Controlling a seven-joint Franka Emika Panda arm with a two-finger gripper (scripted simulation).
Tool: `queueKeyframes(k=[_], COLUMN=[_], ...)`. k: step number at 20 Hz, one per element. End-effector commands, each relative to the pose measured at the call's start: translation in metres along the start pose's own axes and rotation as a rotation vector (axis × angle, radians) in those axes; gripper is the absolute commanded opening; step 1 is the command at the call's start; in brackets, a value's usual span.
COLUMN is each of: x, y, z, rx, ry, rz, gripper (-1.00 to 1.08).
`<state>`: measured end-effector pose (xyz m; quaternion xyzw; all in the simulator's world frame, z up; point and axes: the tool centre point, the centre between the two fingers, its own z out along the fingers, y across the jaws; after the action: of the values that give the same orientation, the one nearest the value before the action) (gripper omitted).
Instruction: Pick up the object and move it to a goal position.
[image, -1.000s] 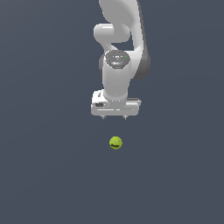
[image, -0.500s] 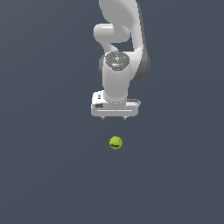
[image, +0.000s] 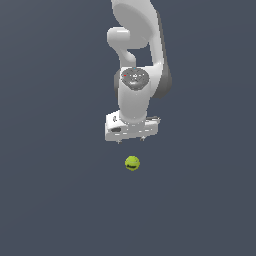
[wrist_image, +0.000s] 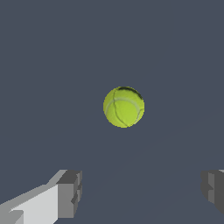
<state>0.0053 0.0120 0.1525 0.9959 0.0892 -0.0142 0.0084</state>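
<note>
- The background is flat, smooth dark grey.
- A round, fuzzy-looking yellow-green tennis ball (image: 132, 163) sits apart from the arm.
- The white end effector (image: 130, 140) hangs near it, fingers (wrist_image: 70, 193) spread wide, holding nothing.

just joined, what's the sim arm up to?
A single white Panda arm is going after a small yellow-green ball on the plain dark floor. Its pincer hangs above the ball with a clear gap, touching nothing. The wrist view shows both fingers spread wide, with the ball ahead of them and not between them. Nothing is grasped yet.
</note>
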Motion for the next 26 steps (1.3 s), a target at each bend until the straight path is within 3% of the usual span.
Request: queueKeyframes(k=[1,15,26], x=[0.006,0.041,0.052], y=[0.0,0.0,0.0], z=[0.006,0.044,0.059], rx=[-0.001,0.002,0.005], ry=[0.002,0.022,0.033], rz=[-0.062,-0.44,-0.575], gripper=[1.0,1.0,1.0])
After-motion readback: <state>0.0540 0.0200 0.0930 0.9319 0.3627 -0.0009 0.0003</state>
